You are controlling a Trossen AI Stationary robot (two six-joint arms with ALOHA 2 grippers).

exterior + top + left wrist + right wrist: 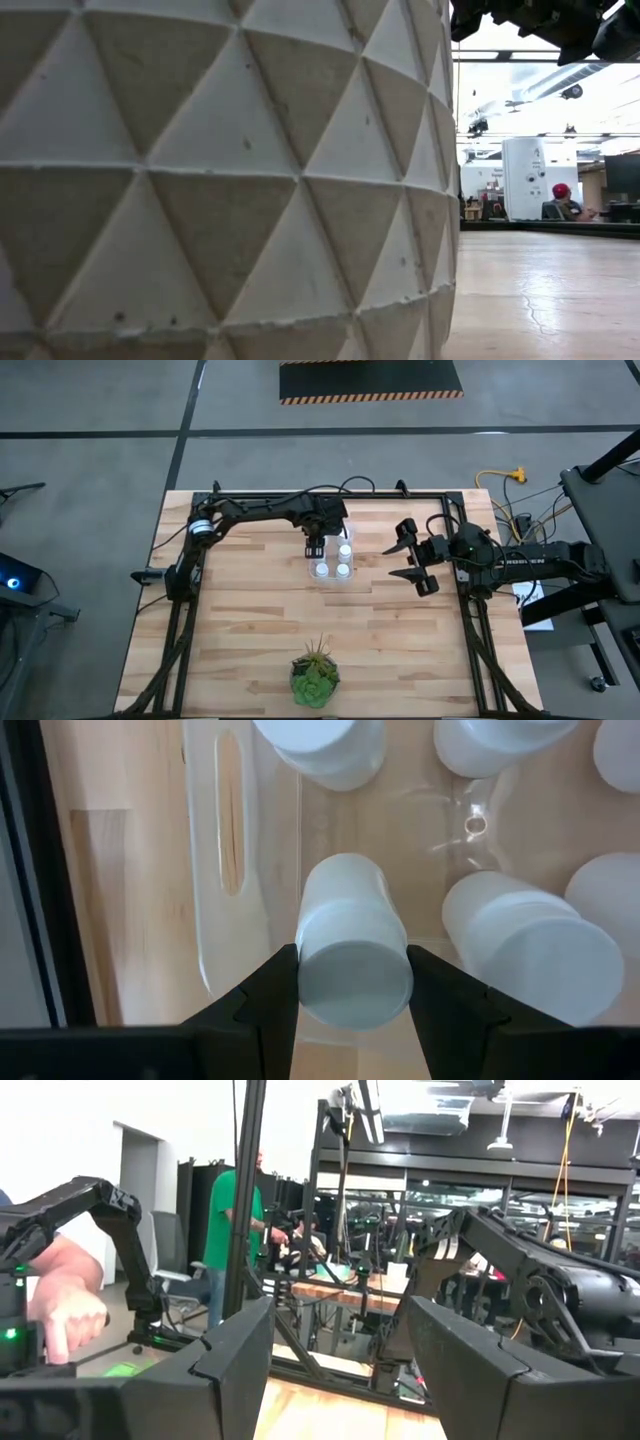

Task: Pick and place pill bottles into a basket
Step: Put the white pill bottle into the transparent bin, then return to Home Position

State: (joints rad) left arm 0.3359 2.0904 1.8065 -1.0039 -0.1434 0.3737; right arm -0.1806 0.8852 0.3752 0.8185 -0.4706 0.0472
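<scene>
The clear plastic basket stands on the wooden table, far of its middle. Several white pill bottles stand upright in it, among them one at its far right and two at its near side. My left gripper is over the basket's far left part, pointing down, shut on one more pill bottle inside the basket. Other bottles stand around it. My right gripper is open and empty to the right of the basket, above the table. My left gripper pinches the pill bottle at its cap, one finger on each side of the cap's round wall. The fingers come from above, pointing down. The bottle stands upright within the basket's walls; whether its base rests on the basket's floor I cannot tell.
A green spiky plant in a pale faceted pot stands at the table's near edge and fills most of the low view. The basket wall with a handle slot is beside the held bottle. People show in the room beyond.
</scene>
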